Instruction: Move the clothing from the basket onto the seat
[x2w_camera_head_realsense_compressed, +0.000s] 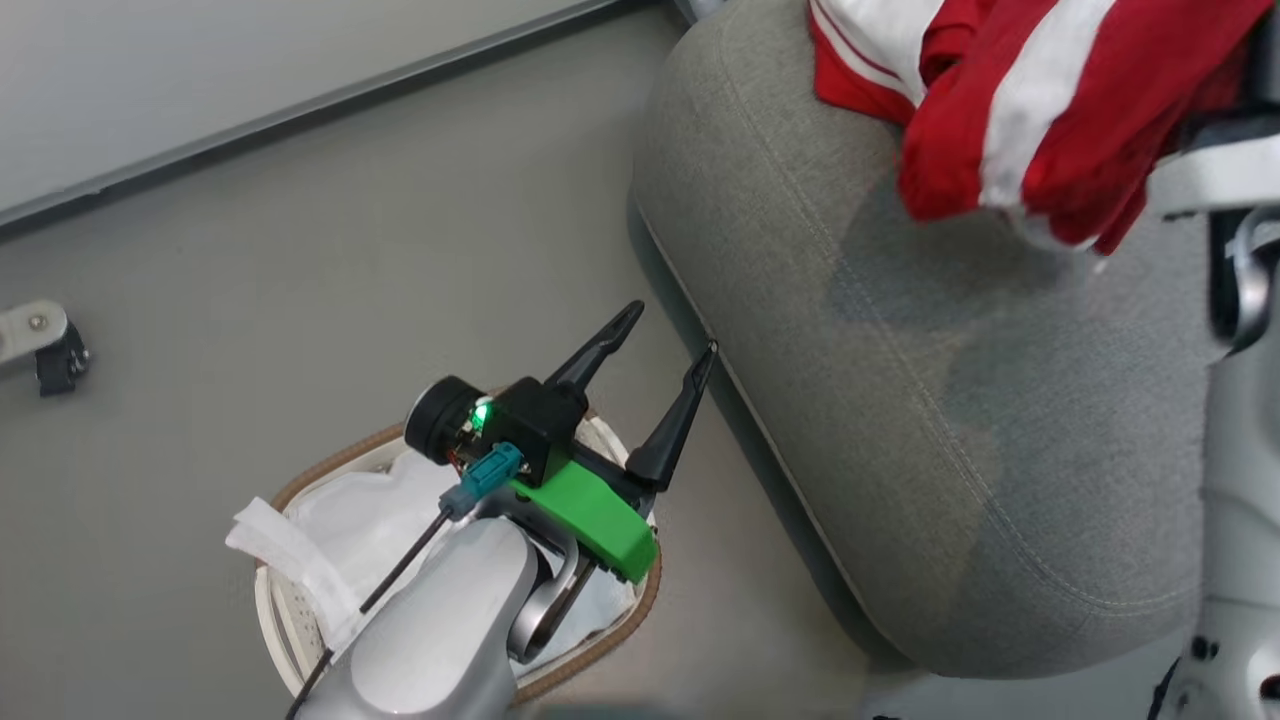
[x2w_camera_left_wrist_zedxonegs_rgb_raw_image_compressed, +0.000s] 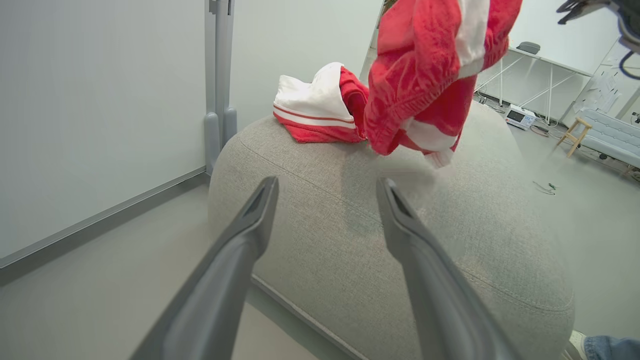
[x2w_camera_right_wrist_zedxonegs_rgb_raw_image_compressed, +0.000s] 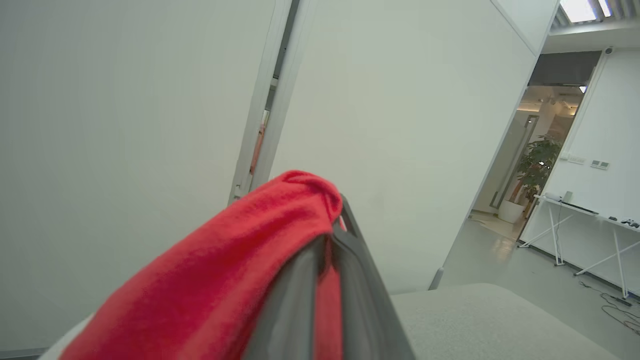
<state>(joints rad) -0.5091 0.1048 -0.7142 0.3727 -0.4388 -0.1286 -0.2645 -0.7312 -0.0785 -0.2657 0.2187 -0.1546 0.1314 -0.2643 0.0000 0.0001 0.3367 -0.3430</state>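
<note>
Head view, left gripper (x2w_camera_head_realsense_compressed: 672, 328): fingers spread wide and empty, above the basket (x2w_camera_head_realsense_compressed: 305, 478), with the tips pointing toward the seat (x2w_camera_head_realsense_compressed: 900, 450).
Head view, basket: the forearm hides much of it; white lining (x2w_camera_head_realsense_compressed: 350, 520) shows in the uncovered part.
Head view, clothing: the hanging garment (x2w_camera_head_realsense_compressed: 1040, 110) dangles over the seat, its top cut off by the frame; the folded garment (x2w_camera_head_realsense_compressed: 860, 60) lies on the far corner of the seat, partly cropped.
Left wrist view, hanging garment: the lowest fold is just above the seat or brushing it; I cannot tell which.
Left wrist view, corner: a person's jeans leg (x2w_camera_left_wrist_zedxonegs_rgb_raw_image_compressed: 607, 346), mostly out of frame.
Right wrist view, right gripper (x2w_camera_right_wrist_zedxonegs_rgb_raw_image_compressed: 334, 225): fingers pressed together on the hanging garment's red cloth, which drapes over one finger.
</note>
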